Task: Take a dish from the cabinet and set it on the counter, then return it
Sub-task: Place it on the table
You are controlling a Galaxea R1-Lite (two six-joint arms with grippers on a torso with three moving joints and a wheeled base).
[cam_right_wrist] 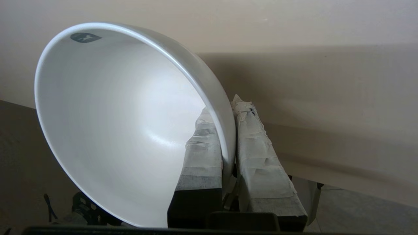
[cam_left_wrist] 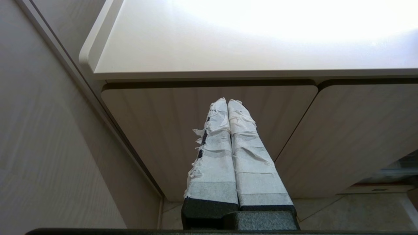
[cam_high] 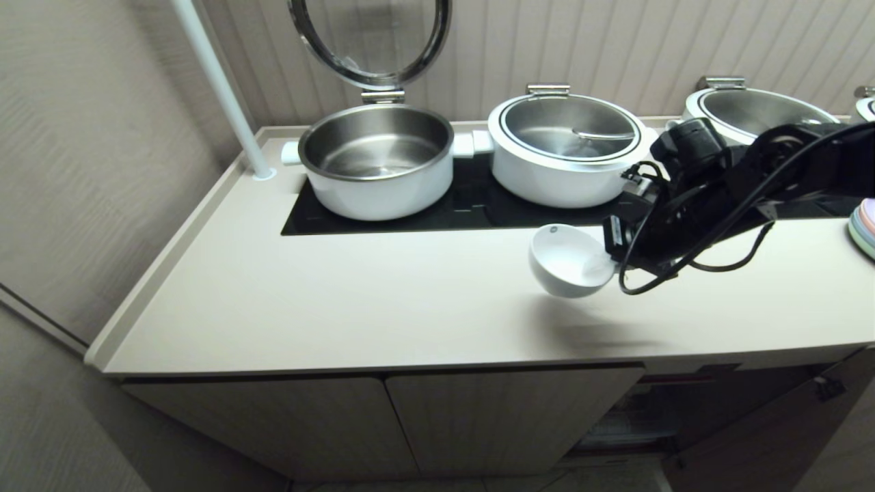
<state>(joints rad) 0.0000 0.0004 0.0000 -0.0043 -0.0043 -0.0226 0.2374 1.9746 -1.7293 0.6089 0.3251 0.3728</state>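
Your right claw (cam_high: 610, 258) grips the dish (cam_high: 571, 261) by its rim, above the worktop (cam_high: 383, 294).
Dish is tilted, one finger inside the wall, one outside, shadow beneath; it hangs in front of the lidded pot (cam_high: 566, 158). Your left claw (cam_left_wrist: 227, 103) sits closed and empty low before the cabinet (cam_left_wrist: 183, 130) doors.

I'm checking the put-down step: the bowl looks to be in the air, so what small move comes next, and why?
Probably lower it straight down. The right gripper pinches the bowl by its rim, tilted, above bare counter with a shadow beneath, in front of the pots. Level it as it descends.
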